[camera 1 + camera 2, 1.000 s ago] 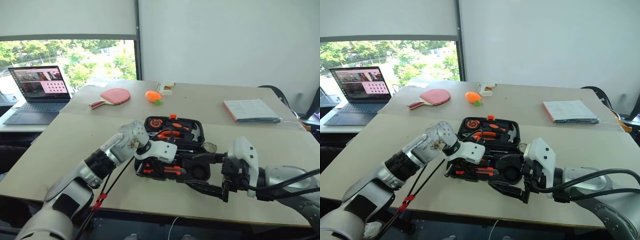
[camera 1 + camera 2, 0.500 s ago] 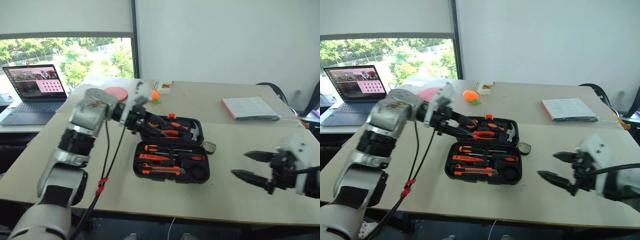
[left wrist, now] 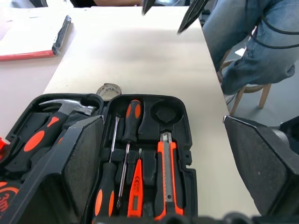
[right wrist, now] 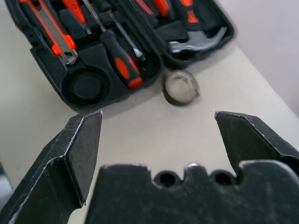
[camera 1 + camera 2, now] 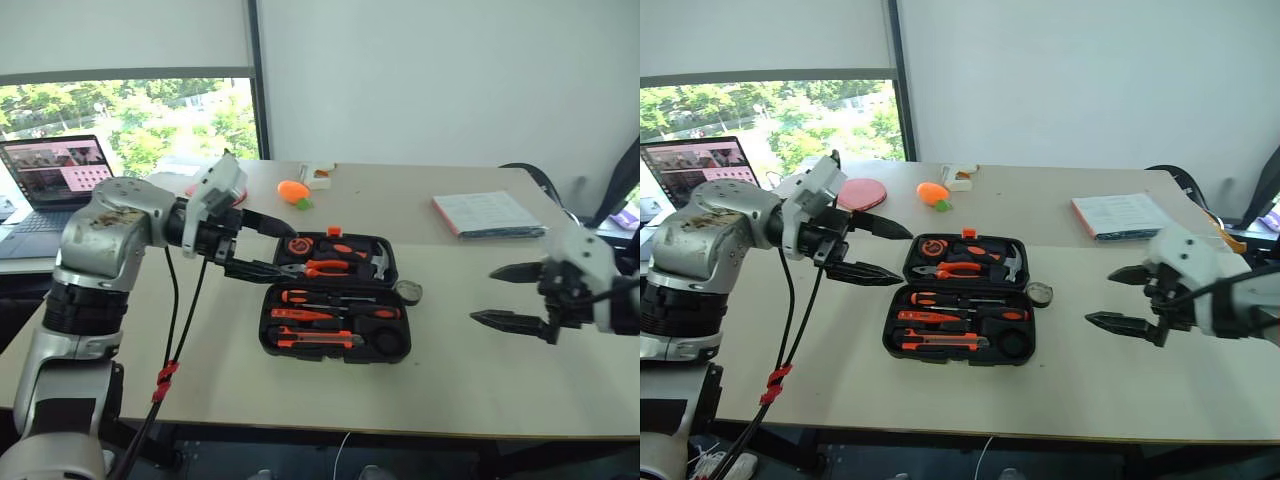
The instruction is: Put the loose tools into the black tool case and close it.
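One black tool case (image 5: pixel 960 305) lies open mid-table with three screwdrivers (image 5: pixel 950 300) and one knife (image 5: pixel 940 341) seated inside; one roll of tape sits just beside it. Both the left gripper (image 5: pixel 872 250) and the right gripper (image 5: pixel 1120 298) hover spread wide, empty, either side.

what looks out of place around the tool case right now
One thing: a small round roll lies on the table just outside the open black tool case, by its right edge, while the round recess inside sits empty. The other tools are seated in their slots. Both hands hang open, holding nothing.
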`<state>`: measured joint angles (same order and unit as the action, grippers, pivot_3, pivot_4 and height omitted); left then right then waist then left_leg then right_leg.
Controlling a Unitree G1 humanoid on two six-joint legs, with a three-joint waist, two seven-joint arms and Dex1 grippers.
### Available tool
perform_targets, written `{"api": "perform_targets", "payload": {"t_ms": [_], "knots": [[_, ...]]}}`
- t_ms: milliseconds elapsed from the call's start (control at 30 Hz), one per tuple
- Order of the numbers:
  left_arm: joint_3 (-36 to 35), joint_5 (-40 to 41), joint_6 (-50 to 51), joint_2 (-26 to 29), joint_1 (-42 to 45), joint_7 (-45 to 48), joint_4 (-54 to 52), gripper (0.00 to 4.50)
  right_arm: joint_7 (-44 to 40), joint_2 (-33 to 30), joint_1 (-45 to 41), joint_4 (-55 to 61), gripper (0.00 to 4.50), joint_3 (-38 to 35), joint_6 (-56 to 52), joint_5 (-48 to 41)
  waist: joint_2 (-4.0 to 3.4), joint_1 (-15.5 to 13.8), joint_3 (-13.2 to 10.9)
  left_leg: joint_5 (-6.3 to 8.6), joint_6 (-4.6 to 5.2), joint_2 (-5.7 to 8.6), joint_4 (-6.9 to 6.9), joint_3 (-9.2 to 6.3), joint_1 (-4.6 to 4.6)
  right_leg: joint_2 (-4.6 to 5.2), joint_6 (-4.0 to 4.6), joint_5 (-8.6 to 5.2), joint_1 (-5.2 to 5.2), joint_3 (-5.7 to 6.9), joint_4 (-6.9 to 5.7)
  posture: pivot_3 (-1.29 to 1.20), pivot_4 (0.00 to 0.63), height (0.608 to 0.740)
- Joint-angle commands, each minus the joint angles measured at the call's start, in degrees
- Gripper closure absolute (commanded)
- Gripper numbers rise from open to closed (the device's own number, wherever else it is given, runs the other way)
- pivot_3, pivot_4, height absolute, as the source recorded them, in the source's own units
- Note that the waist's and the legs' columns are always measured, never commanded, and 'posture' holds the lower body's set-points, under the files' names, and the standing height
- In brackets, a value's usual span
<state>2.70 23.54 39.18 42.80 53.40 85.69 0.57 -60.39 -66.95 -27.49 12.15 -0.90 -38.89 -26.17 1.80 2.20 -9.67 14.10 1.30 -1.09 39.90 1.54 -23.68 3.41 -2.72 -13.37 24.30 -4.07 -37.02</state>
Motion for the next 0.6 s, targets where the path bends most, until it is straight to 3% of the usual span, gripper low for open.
{"api": "perform_targets", "payload": {"t_ms": [33,167,333,367,433,600], "knots": [[-3.28,2.54,-2.96,-0.26,-1.02,-2.64,-3.5,0.1,-5.42,4.25,-11.95,-11.85,0.0,15.14,8.44,14.67,0.01,0.07,-0.01,0.0,0.0,0.0,0.0,0.01,-0.07,0.0,0.0,0.0,0.07,0.01,0.01,0.0,0.15,0.737],[-3.84,4.03,-2.2,0.97,-1.62,-3.33,-3.77,0.1,-9.42,11.56,-22.09,-29.25,0.0,25.7,21.65,26.48,-0.01,-0.03,-0.02,0.01,0.01,0.02,-0.04,0.02,-0.16,0.03,0.01,0.01,0.19,0.05,0.01,0.0,0.15,0.737],[-3.65,5.43,-1.52,2.16,-1.82,-4.38,-4.65,0.1,-9.89,20.5,-31.42,-51.02,0.0,29.18,35.37,33.33,-0.02,-0.04,-0.07,0.0,0.0,0.07,-0.07,0.03,-0.19,0.1,0.0,0.01,0.23,0.05,0.03,0.0,0.15,0.737],[-3.61,5.57,-1.46,2.31,-1.92,-4.58,-4.86,0.0,-9.91,21.68,-32.6,-54.02,0.42,29.27,36.86,34.17,-0.03,-0.03,-0.08,0.0,0.0,0.07,-0.06,0.01,-0.19,0.11,0.0,0.01,0.23,0.05,0.01,0.0,0.15,0.737],[-3.63,5.75,-1.28,2.82,-2.25,-5.03,-5.57,0.0,-9.27,24.04,-34.41,-60.13,0.75,29.74,41.11,36.39,-0.03,0.02,-0.08,0.0,0.0,0.06,-0.08,-0.01,-0.18,0.11,0.01,0.02,0.23,0.07,0.0,0.0,0.15,0.737],[-3.31,6.09,-1.3,3.66,-2.24,-6.22,-5.98,0.0,-10.44,27.05,-36.13,-68.11,2.45,28.5,46.84,38.58,-0.03,0.28,-0.08,0.0,-0.01,0.06,-0.09,-0.07,-0.13,0.11,0.02,0.02,0.21,0.07,-0.08,0.0,0.15,0.737]]}}
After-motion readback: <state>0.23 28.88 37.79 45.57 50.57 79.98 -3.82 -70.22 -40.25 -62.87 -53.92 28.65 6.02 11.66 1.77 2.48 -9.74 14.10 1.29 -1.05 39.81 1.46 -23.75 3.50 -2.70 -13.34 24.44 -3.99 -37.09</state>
